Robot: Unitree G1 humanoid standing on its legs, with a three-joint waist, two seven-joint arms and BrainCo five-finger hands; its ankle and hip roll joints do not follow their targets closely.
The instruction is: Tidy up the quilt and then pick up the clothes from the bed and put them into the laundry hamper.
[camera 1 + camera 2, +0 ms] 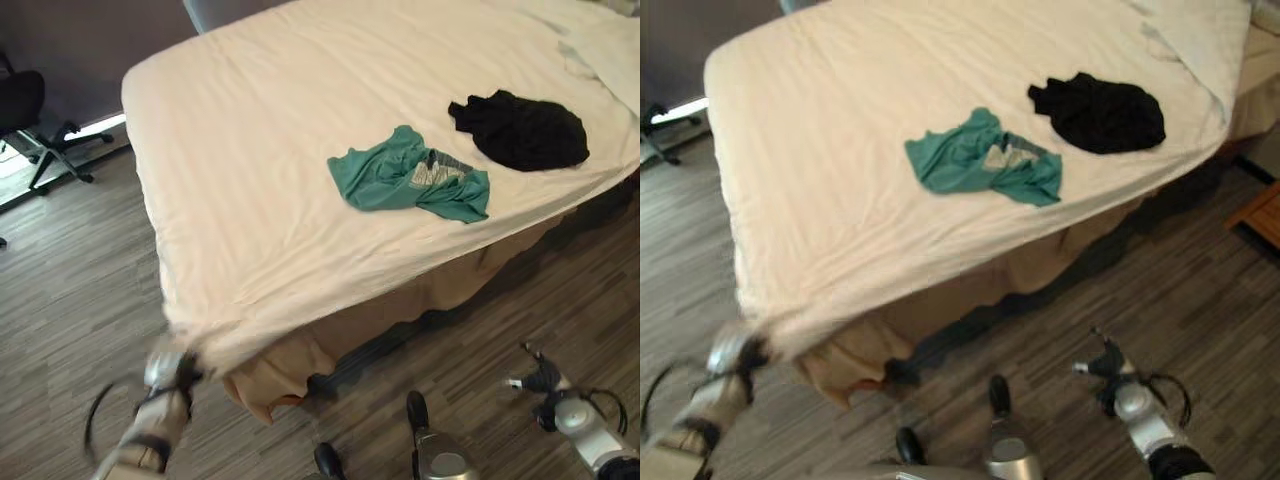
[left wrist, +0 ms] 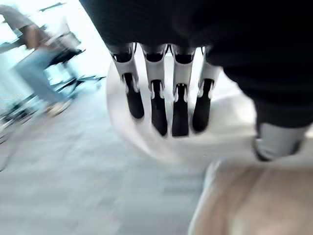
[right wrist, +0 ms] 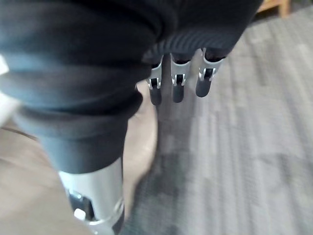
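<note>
Cream-white quilt lies spread flat over the bed, covering it to the near edge; a tan bed skirt shows beneath it along the near side.

Left hand sits at the near left corner of the quilt, low, at the point where the corner hangs off the bed. In the left wrist view its fingers point out nearly straight over the white cloth, with the thumb set apart; the cloth lies just past the fingertips. Whether the fingers actually pinch the corner cannot be told from these views; they read as extended rather than curled.

Right hand hangs low over the dark wood-plank floor, well apart from the bed. The right wrist view shows its fingers straight and relaxed, holding nothing.

Two garments lie on the quilt near the bed's near right side: a crumpled teal T-shirt and, just beyond it to the right, a bunched black garment. They lie close together and do not touch.

A black office chair stands on the floor at far left.
</note>
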